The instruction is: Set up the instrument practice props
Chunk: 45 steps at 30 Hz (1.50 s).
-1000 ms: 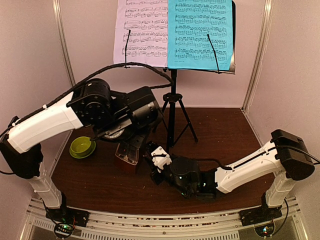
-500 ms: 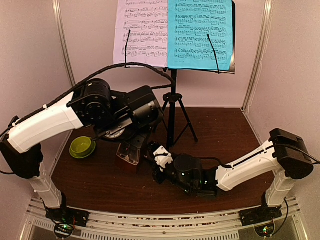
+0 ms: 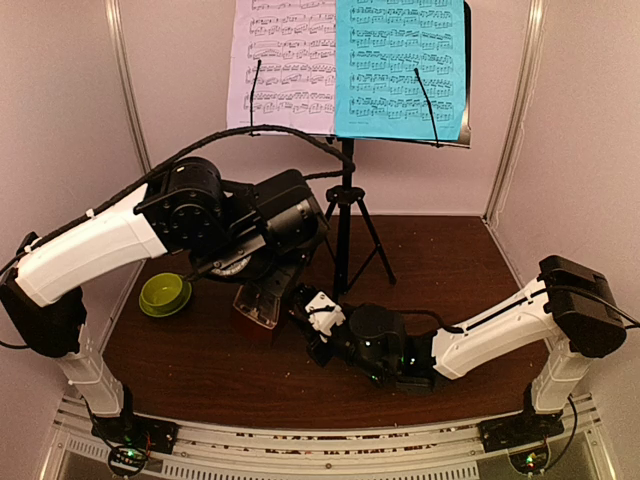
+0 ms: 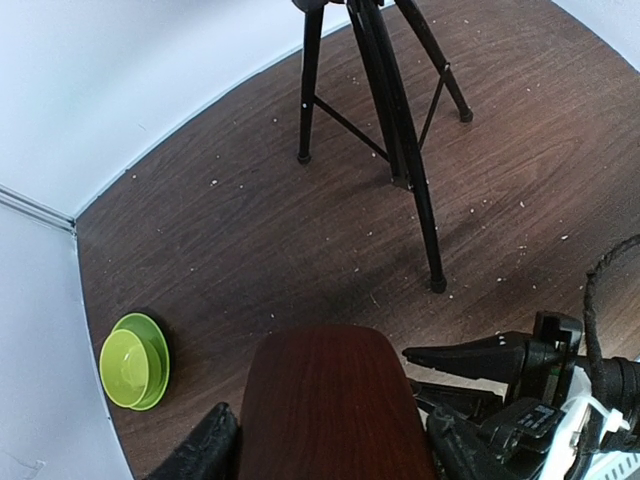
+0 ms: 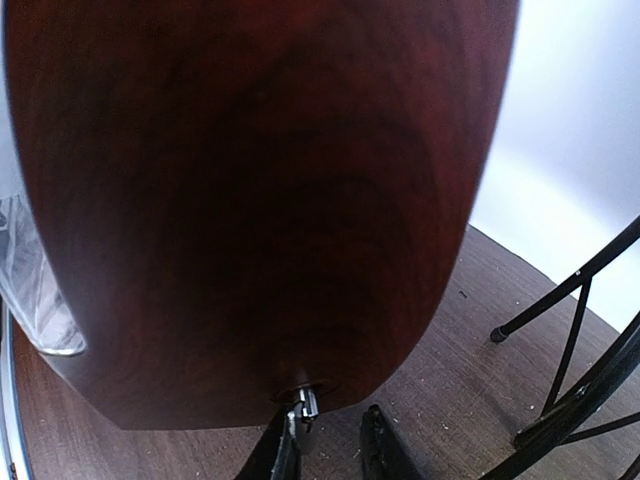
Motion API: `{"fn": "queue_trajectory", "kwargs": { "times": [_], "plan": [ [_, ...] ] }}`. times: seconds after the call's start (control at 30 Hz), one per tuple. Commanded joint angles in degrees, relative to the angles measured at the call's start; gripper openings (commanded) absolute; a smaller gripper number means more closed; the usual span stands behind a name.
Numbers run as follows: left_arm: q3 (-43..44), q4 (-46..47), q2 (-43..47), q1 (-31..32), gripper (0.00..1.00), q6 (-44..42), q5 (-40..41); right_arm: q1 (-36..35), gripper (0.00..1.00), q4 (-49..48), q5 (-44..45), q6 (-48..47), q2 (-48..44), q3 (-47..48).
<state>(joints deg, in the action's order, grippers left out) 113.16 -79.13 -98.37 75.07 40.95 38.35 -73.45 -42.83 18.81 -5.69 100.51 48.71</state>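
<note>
The metronome (image 4: 335, 390) fills the lower middle, the left gripper (image 4: 330, 450) touching its sides with both jaws. The right gripper (image 4: 412, 372) reaches in from the lower right, jaws slightly apart. Beyond, the stand (image 4: 395, 120) rests its tripod on the desk (image 4: 220, 240). A bowl (image 4: 135, 360) sits near the wall (image 4: 120, 90).

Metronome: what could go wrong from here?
1. The right gripper is at a small metal pin on the metronome, which sits in the left gripper. The fingers could slip off the pin, or a pull could twist the metronome in that grip.
2. The stand has legs close to both arms. A bump might tip it, with the white sheet and cyan sheet.
</note>
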Motion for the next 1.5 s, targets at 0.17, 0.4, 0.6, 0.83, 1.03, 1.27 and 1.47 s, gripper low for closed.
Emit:
{"fn": "queue_trajectory", "kwargs": {
  "times": [0.17,0.4,0.6,0.83,1.03,1.27,1.47],
  "plan": [
    [0.3,5.8,1.8,0.3,0.00,-2.0,1.0,0.4,0.19,-0.1,-2.7,-2.6,0.6,2.5],
    [-1.2,6.6,2.7,0.3,0.00,-2.0,0.7,0.4,0.00,-1.5,-3.4,-1.5,-0.3,1.9],
    [-6.7,11.0,6.3,0.2,0.00,-1.9,0.7,1.8,0.00,-3.9,-8.1,5.3,-2.7,-1.0],
    [-13.0,15.9,10.1,0.2,0.00,-1.8,0.7,5.9,0.00,-8.9,-19.7,20.3,-2.6,-4.4],
    [-17.8,19.3,12.8,0.1,0.00,-1.8,0.7,8.1,0.00,-12.1,-26.4,30.0,-1.5,-5.6],
    [-21.5,23.0,14.4,0.0,0.00,-2.1,1.4,9.3,0.00,-13.4,-28.7,34.2,-1.1,-6.8],
    [-27.3,29.7,14.9,-3.7,0.00,-2.1,-1.3,9.3,0.03,-9.1,-30.5,29.5,-2.9,-7.7]
  ]
}}
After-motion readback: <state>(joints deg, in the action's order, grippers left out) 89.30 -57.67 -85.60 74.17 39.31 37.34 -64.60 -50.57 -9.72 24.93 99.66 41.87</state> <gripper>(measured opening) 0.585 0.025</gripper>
